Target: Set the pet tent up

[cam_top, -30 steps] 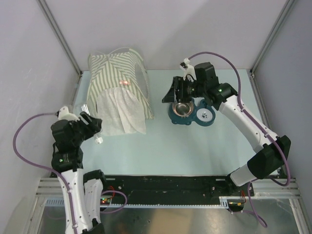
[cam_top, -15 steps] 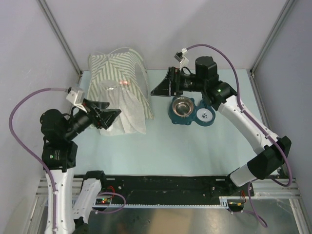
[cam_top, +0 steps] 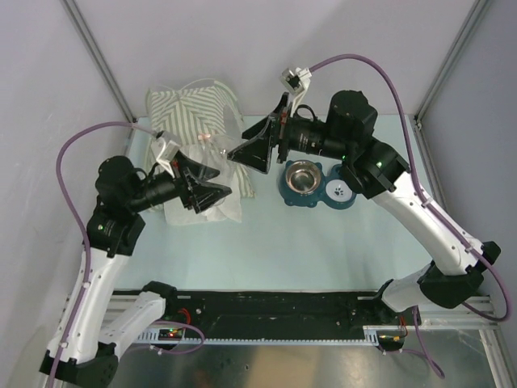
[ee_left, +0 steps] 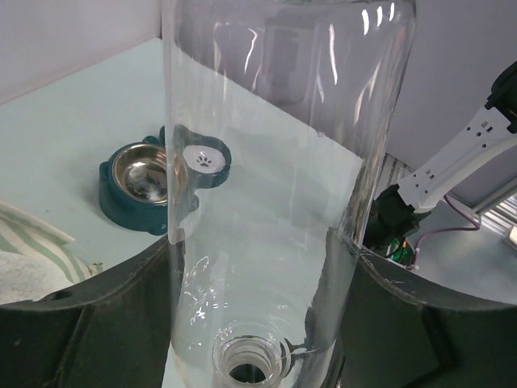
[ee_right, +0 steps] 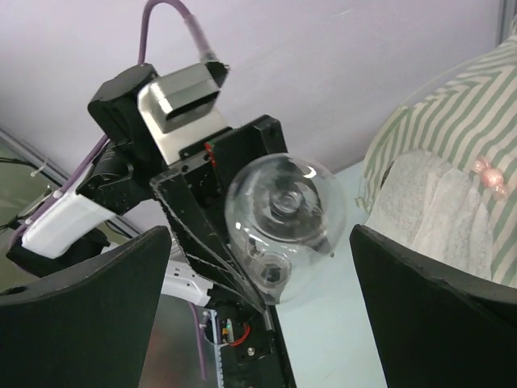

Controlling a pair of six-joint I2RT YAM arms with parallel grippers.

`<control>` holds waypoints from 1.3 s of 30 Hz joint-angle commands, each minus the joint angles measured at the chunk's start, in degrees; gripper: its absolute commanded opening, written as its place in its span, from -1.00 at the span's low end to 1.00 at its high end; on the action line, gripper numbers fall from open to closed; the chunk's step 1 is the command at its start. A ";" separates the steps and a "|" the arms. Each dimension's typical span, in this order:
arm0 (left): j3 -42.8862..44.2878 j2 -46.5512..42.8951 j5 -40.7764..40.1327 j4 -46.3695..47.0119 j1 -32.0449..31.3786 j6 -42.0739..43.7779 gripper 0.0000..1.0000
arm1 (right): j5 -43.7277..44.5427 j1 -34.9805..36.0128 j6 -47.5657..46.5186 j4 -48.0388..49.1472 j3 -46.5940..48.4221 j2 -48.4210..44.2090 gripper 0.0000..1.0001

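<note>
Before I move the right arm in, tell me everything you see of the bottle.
The bottle is clear plastic, seemingly empty, with a rounded base and narrow threaded neck. It is off the table, clamped near the neck in the left gripper, base aimed at the open right gripper, not touching it.

Pet tent [cam_top: 187, 109]: olive-grey and white striped fabric, standing up, upper left of frame; sheer white flap [cam_top: 233, 206] draped forward.

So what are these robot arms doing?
The left gripper holds a clear bottle. The right gripper is wide open and points toward it, maybe to take it. The striped pet tent sits at the back, untouched. A teal dish with a steel bowl stands beside it.
</note>
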 commanded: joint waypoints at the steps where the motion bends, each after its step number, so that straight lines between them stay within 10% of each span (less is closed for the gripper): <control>1: 3.37 2.30 -0.31 2.46 -1.76 1.77 0.41 | 3.71 1.11 -3.79 -1.59 2.32 -0.27 0.99; 22: 3.39 4.56 -1.73 2.45 -4.67 3.76 0.43 | 9.80 3.48 0.48 -12.99 11.41 9.24 0.93; 31: 2.63 4.27 -7.47 2.41 -4.66 4.61 0.51 | 8.91 3.44 4.45 -14.96 11.14 8.25 0.14; 39: 1.87 3.63 -12.12 2.41 -4.67 4.30 0.95 | 11.35 2.71 5.44 -15.85 11.72 8.40 -0.14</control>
